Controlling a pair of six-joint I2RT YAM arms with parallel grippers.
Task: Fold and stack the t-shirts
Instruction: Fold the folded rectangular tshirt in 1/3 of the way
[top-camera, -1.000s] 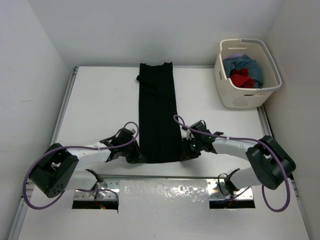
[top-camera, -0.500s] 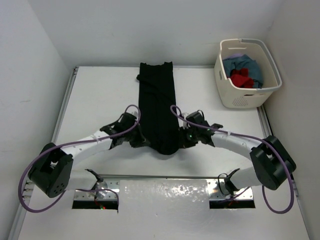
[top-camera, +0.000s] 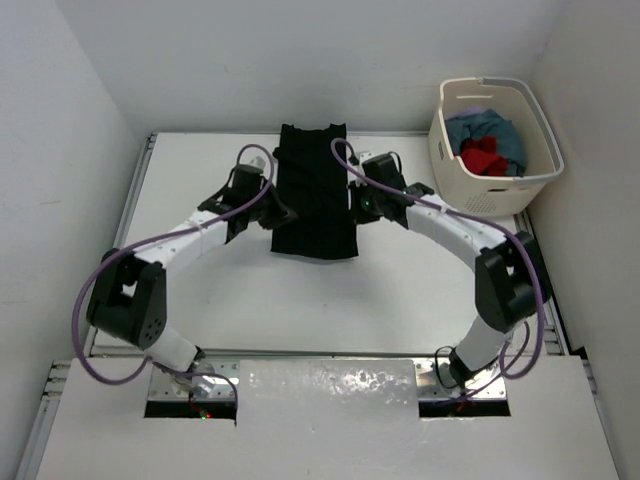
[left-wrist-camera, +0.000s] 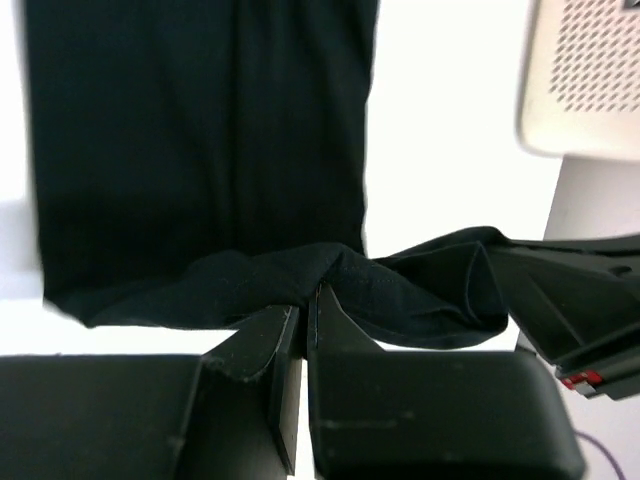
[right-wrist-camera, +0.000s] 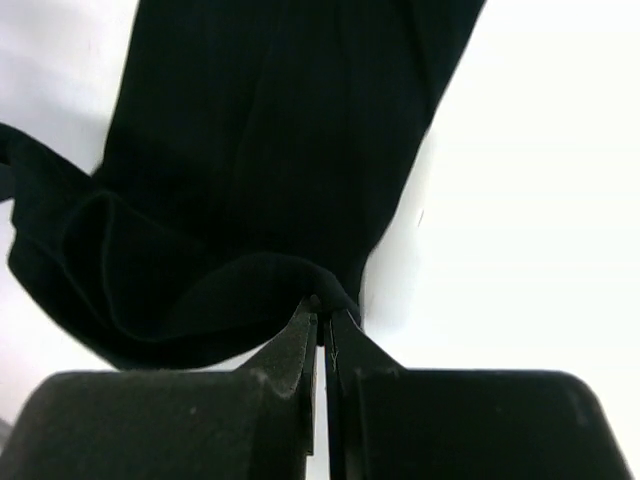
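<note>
White surface w/ plain white walls on three sides; arms reach in from the near edge. A black cloth t-shirt lies mid-surface against the far edge as a narrow strip, sides already turned in, so the lengthwise folds look done.

Left end effector is clamped together on the shirt's left near corner. Left wrist view shows the fingers pinched tight on a bunched black hem, no gap btwn them. Right end effector is likewise closed on the right near corner; right wrist view shows black cloth nipped at the fingertips. Both hold the hem above the strip, approx halfway to the far edge, so the near part doubles over the rest. Judged step: crosswise fold under way, not yet laid flat or released.

At the far right corner, on the surface, stands a cream plastic laundry basket. Inside lie a crumpled teal-blue shirt & a bright red shirt. A pale purple scrap at the back may be a third; too small to tell.

Progress: early. No finished shirt is set down, no stack exists. Left to do: finish the black one, then fold the basket's shirts & pile them.
</note>
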